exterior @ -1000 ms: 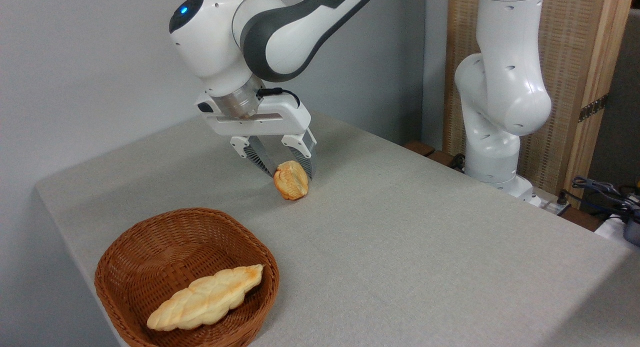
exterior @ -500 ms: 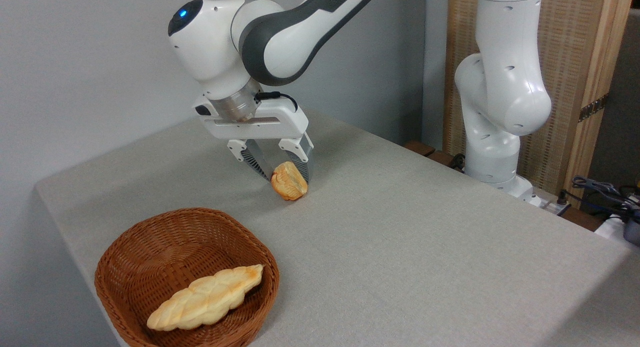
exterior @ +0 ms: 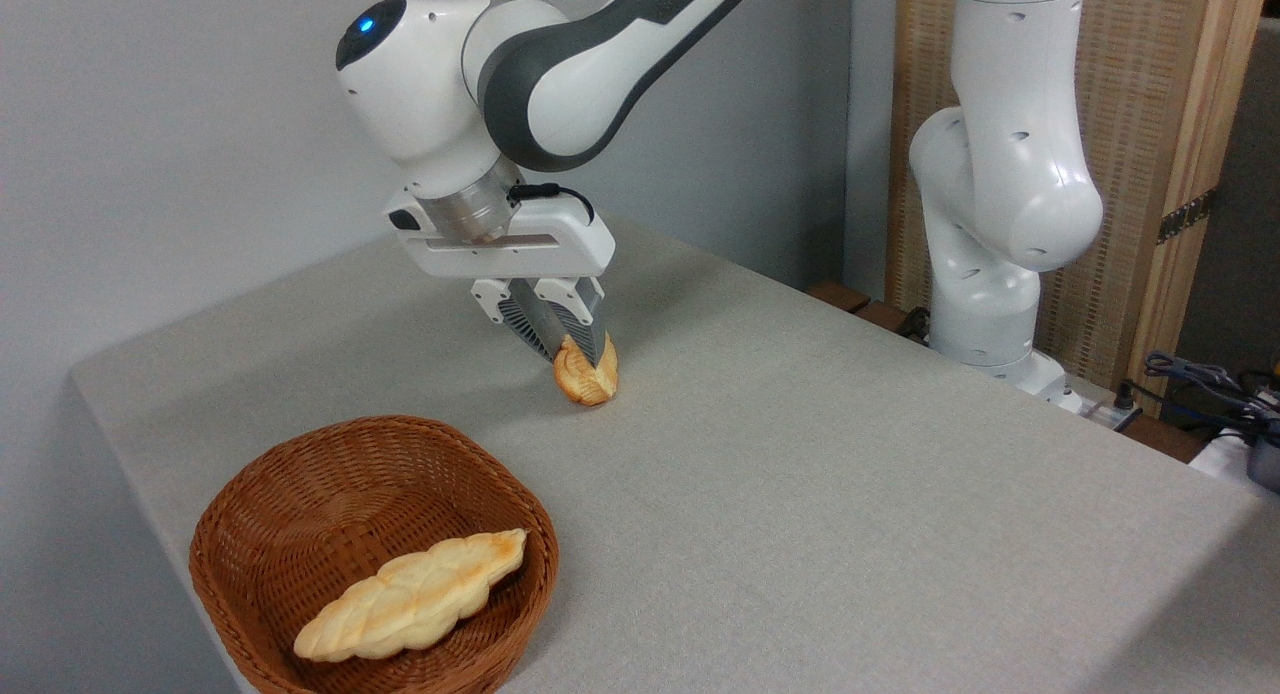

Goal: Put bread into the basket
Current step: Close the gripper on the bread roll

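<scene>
The small golden-orange bread [exterior: 587, 376] rests on the grey table, squeezed narrow between the two fingers of my gripper [exterior: 572, 352], which is shut on it from above. The round brown wicker basket [exterior: 300, 489] stands at the front left, well apart from the gripper, down and to the left of it. The bread's far side is hidden by the fingers.
A long pale braided loaf [exterior: 410, 596] lies inside the basket. A second white robot arm [exterior: 1000, 174] stands at the table's right rear edge. Cables [exterior: 1200, 379] lie beyond the right edge. The table's left edge [exterior: 130, 474] runs close by the basket.
The fingers have closed together onto the bread, which now looks pinched and narrower. The gripper has barely moved otherwise.
</scene>
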Robot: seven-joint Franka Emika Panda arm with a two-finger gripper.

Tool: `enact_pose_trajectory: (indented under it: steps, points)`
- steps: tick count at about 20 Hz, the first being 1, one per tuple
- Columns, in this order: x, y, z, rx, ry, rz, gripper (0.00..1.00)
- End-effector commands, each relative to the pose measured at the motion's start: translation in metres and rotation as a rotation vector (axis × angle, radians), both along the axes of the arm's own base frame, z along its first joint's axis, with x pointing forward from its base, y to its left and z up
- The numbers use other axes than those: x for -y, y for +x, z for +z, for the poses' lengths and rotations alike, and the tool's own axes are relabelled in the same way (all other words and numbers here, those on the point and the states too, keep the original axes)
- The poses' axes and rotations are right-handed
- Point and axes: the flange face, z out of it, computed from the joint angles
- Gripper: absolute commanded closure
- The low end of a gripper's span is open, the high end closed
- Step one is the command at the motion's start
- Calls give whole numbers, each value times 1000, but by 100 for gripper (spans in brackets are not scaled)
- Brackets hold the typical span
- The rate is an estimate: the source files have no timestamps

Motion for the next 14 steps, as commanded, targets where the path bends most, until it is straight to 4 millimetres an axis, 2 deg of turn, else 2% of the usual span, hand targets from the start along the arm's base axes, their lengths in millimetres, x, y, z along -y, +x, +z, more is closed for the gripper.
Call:
enact_pose_trajectory:
  steps: [1, 14]
  points:
    - [-1, 1, -1, 12, 13, -10, 75]
    - [-1, 1, 0, 11, 13, -17, 78]
